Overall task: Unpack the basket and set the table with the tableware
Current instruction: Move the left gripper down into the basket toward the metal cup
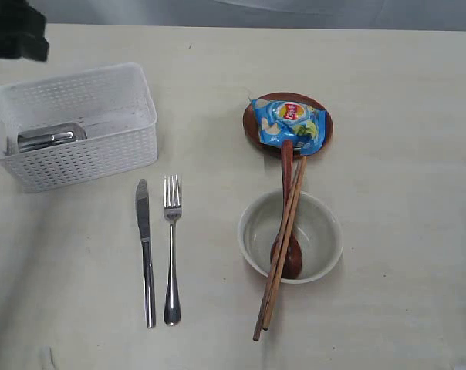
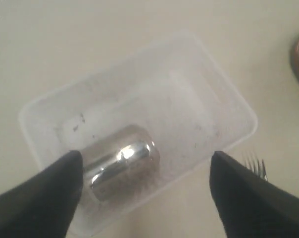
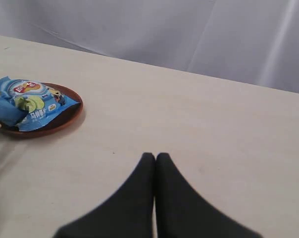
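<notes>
Your surface [image 1: 403, 254] carries every item. The basket [image 1: 86, 162] stands upright at the left of the exterior view. The bowl [image 1: 322, 231] sits right of centre, and the plate [image 1: 251, 127] lies just behind it, apart from it. The chip bag [image 1: 289, 123] rests on the plate. The chopsticks [image 1: 275, 285] run from the plate's edge across the bowl and out over its near rim. The knife [image 1: 145, 247] and fork [image 1: 171, 254] lie parallel just in front of the basket, knife on the left, not touching. The spoon [image 1: 286, 166] has its head in the bowl and its handle reaching to the plate. The steel cup [image 1: 49, 137] lies on its side inside the basket, at its left end. Your left fingers [image 2: 40, 198] stand wide above that cup, gripping nothing. Your right fingers [image 3: 139, 198] are pressed together above bare surface, well away from the plate.
</notes>
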Robot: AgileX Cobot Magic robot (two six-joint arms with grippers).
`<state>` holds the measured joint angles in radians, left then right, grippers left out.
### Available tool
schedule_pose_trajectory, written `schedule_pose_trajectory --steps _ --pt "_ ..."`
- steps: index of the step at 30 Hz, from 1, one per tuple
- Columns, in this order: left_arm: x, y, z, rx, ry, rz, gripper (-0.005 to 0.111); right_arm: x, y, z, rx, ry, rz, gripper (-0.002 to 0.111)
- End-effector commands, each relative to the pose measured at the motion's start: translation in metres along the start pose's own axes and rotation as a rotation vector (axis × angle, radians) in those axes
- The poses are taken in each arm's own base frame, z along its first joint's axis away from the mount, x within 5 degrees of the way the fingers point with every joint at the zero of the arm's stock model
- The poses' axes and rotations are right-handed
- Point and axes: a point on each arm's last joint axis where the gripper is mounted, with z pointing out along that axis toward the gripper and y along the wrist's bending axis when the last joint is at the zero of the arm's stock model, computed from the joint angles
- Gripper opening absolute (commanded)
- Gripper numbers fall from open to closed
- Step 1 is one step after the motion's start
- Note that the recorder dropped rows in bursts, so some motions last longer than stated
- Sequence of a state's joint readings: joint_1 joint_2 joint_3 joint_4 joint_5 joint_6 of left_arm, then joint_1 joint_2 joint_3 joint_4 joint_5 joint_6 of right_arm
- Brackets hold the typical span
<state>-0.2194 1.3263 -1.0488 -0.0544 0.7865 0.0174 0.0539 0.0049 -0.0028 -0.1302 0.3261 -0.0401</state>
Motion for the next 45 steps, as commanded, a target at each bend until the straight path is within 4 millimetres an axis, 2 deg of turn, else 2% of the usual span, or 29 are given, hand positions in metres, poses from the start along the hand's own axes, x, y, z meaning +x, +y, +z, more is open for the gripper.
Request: schedule_pose_trajectory --steps 1,3,5,6,8,11,16,19,22,27,29,30,31,32,35,40,45 --pt "-0.016 -0.003 0.04 0.038 0.15 0.098 0.064 0.0 0.0 0.0 0.004 -0.007 0.006 0.0" --pt "-0.018 -0.005 0.057 0.076 0.196 0.215 0.063 0.0 0.0 0.0 0.004 -0.007 0.006 0.0" --pt "-0.012 -0.004 0.072 0.115 0.285 0.448 0.063 0.0 0.0 0.0 0.004 -0.007 0.006 0.0" --pt "-0.005 0.0 0.083 0.138 0.364 0.659 0.063 0.0 0.0 0.0 0.004 -0.007 0.006 0.0" --pt "-0.002 0.007 0.099 0.108 0.421 0.794 0.063 0.0 0.0 0.0 0.004 -0.007 0.006 0.0" --pt "-0.001 0.012 0.11 0.078 0.442 0.829 0.063 0.0 0.0 0.0 0.004 -0.007 0.006 0.0" --pt "-0.005 0.013 0.112 0.082 0.401 0.957 0.064 0.0 0.0 0.0 0.004 -0.007 0.006 0.0" --pt "-0.001 0.012 0.116 0.117 0.431 0.991 0.069 0.0 0.0 0.0 0.004 -0.007 0.006 0.0" --pt "0.006 0.014 0.13 0.141 0.496 1.004 0.08 0.0 0.0 0.0 0.004 -0.007 0.005 0.0" --pt "0.009 0.014 0.151 0.14 0.479 0.992 0.079 0.0 0.0 0.0 0.004 -0.007 0.005 0.0" --pt "0.008 0.014 0.155 0.133 0.462 0.994 0.074 0.0 0.0 0.0 0.004 -0.007 0.005 0.0" --pt "0.008 0.014 0.156 0.131 0.456 0.995 0.068 0.0 0.0 0.0 0.004 -0.007 0.005 0.0" --pt "0.008 0.014 0.158 0.13 0.454 0.996 0.058 0.0 0.0 0.0 0.004 -0.007 0.005 0.0" --pt "0.008 0.014 0.16 0.13 0.453 0.996 0.036 0.0 0.0 0.0 0.004 -0.007 0.005 0.0" --pt "0.008 0.014 0.16 0.131 0.454 1.0 0.001 0.0 0.0 0.0 0.004 -0.007 0.005 0.0" --pt "0.008 0.014 0.158 0.126 0.454 1.0 0.0 0.0 0.0 0.0 0.004 -0.007 0.005 0.0" --pt "-0.002 0.013 0.14 0.09 0.391 1.0 0.0 0.0 0.0 0.0 0.004 -0.007 0.005 0.0"
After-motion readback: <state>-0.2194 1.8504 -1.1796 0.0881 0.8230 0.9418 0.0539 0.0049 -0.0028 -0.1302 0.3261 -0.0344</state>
